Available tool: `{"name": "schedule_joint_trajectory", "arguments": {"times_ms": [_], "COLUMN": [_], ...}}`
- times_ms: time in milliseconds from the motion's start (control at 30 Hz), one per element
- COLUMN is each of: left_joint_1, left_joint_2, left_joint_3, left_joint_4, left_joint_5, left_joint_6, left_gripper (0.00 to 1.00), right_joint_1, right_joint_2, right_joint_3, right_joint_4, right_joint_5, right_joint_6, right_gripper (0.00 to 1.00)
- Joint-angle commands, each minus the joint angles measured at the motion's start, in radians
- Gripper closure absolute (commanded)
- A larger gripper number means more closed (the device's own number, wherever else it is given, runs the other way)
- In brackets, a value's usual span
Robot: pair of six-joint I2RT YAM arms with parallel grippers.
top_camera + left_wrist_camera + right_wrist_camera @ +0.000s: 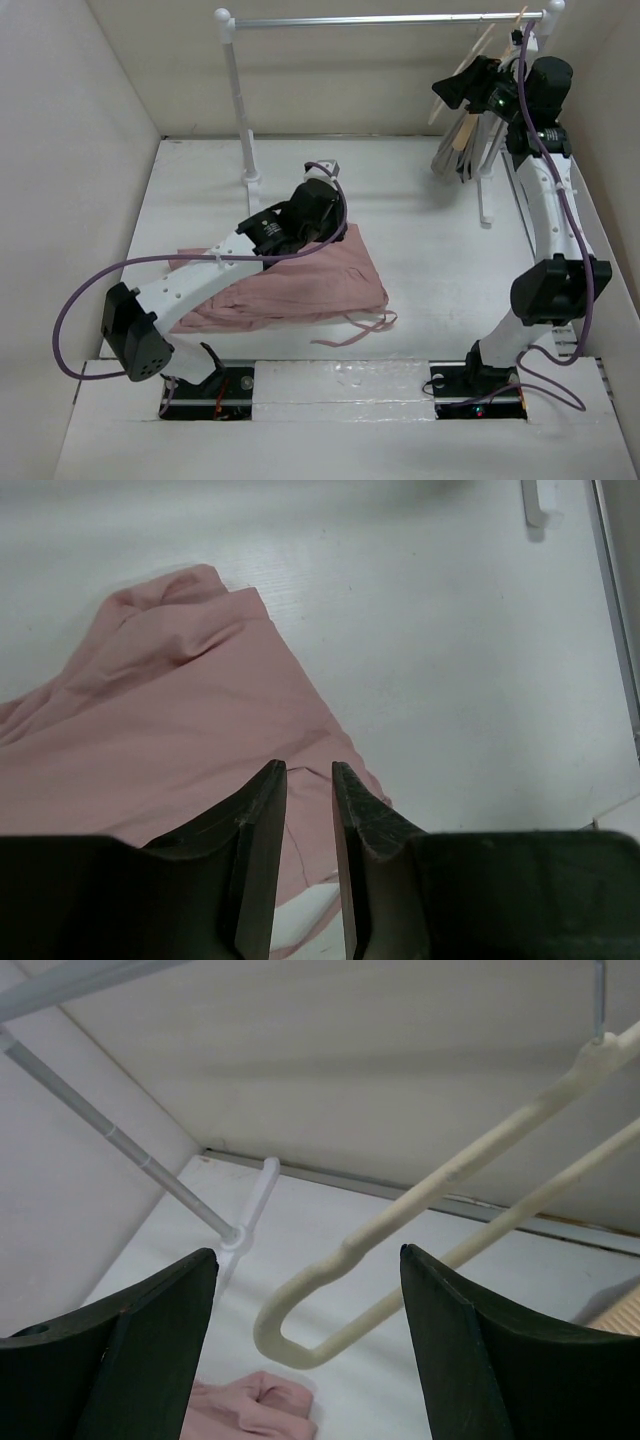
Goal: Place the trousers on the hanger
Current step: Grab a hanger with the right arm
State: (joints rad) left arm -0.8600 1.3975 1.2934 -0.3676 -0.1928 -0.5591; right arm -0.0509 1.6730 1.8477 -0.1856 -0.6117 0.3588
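- From above, the trousers (300,285) lie in a folded pink heap on the white table (420,300), left of centre, with thin drawstrings (365,325) trailing off their near-right corner. The left gripper (325,180) hangs over the heap's far edge. At the far right, the right gripper (448,90) is raised to the hanger (482,42), which slants down from the metal rail (380,18). Just beside it, a grey garment (452,155) hangs on a darker wooden hanger (470,135).
- At the left wrist, the left gripper (308,770) has its jaws drawn close, a slim gap between them, above the right edge of the trousers (180,720). No fabric is caught.
- At the right wrist, the right gripper (308,1252) stands wide apart and holds nothing. The rounded end of the cream hanger (460,1163) sits in the space between its fingers, touching neither. The rail (150,1160) runs off to the left, and a fold of the trousers (250,1405) shows on the table far below.
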Motion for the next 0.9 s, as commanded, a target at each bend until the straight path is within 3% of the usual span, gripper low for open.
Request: {"name": "schedule_joint_trajectory", "arguments": {"times_ms": [0, 167, 233, 333, 367, 567, 700, 867], "left_joint_1": [-0.02, -0.033, -0.033, -0.033, -0.033, -0.033, -0.033, -0.033], "left_joint_2": [0.0, 0.006, 0.003, -0.003, -0.005, -0.006, 0.012, 0.015], "left_joint_3": [-0.003, 0.007, 0.001, -0.016, -0.02, -0.014, 0.064, 0.229], "left_joint_4": [0.018, 0.007, 0.007, 0.007, 0.007, 0.009, -0.004, -0.011], "left_joint_5": [-0.042, -0.053, -0.051, -0.045, -0.042, -0.04, -0.017, 0.024], "left_joint_6": [-0.039, -0.051, -0.055, -0.068, -0.071, -0.074, -0.062, -0.036], "left_gripper": [0.78, 0.78, 0.78, 0.78, 0.78, 0.77, 0.56, 0.46], "right_joint_1": [0.031, 0.051, 0.06, 0.069, 0.069, 0.069, 0.069, 0.06], "right_joint_2": [0.033, 0.077, 0.09, 0.093, 0.088, 0.047, 0.021, -0.071], "right_joint_3": [-0.019, -0.004, -0.004, -0.011, -0.018, -0.022, 0.027, -0.088], "right_joint_4": [0.158, 0.176, 0.215, 0.222, 0.232, 0.197, 0.109, 0.112], "right_joint_5": [-0.034, -0.028, -0.023, -0.02, -0.023, -0.017, -0.017, -0.04], "right_joint_6": [0.083, 0.118, 0.127, 0.131, 0.132, 0.088, 0.025, -0.018], "right_gripper": [0.21, 0.21, 0.26, 0.46, 0.58, 0.77, 0.78, 0.84]}}
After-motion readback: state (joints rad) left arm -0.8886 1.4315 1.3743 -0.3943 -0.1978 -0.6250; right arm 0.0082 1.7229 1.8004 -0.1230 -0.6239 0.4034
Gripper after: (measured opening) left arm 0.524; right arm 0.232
